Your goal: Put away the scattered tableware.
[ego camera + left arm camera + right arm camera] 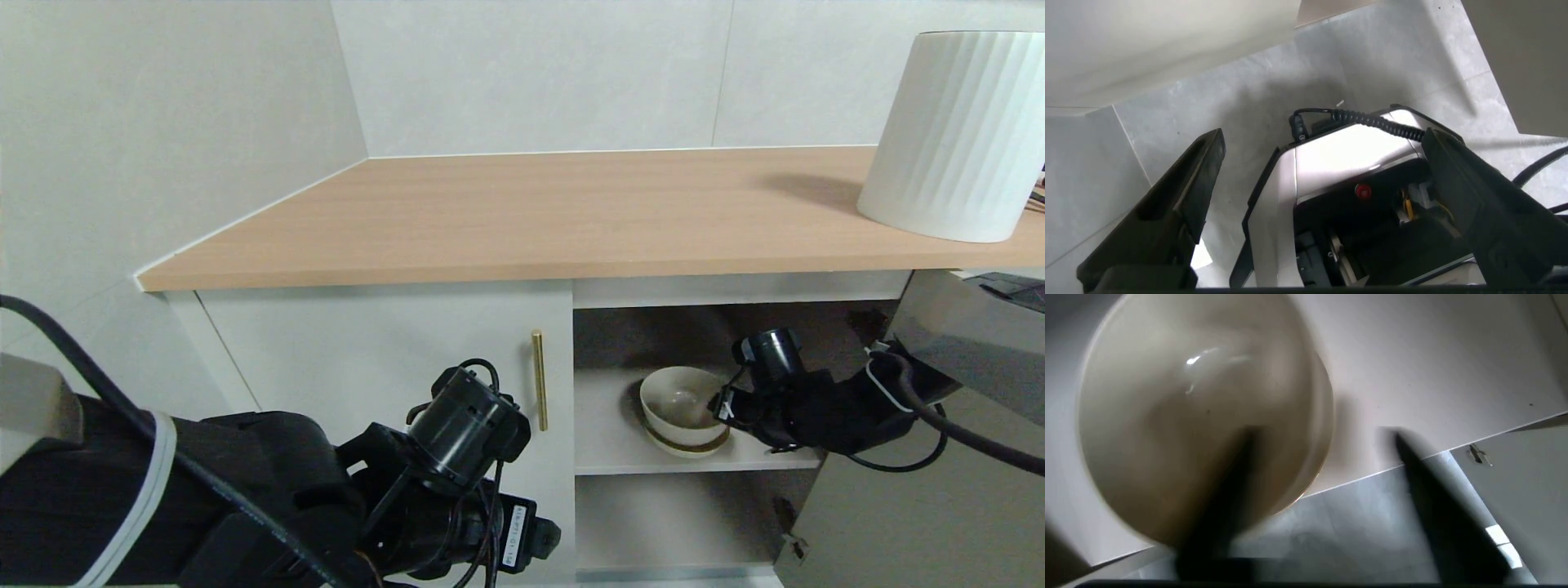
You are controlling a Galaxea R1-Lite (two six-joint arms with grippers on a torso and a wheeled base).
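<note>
A cream bowl (pixel 682 404) sits on a shallow brown-rimmed plate (pixel 690 447) on the middle shelf (pixel 604 441) of the open cabinet. My right gripper (pixel 722 406) is inside the cabinet at the bowl's right side. In the right wrist view the bowl (pixel 1192 416) is close up, and the right gripper (pixel 1321 439) is open, with one finger over the bowl's inside and the other outside its wall. My left gripper (pixel 1323 143) hangs low in front of the closed cabinet door, open and holding nothing.
A wooden countertop (pixel 531 212) runs above the cabinet, with a tall white ribbed container (pixel 951 135) at its right end. The left door has a brass handle (pixel 538 380). The right door (pixel 898 523) stands swung open. A bare lower shelf (pixel 678 523) lies below.
</note>
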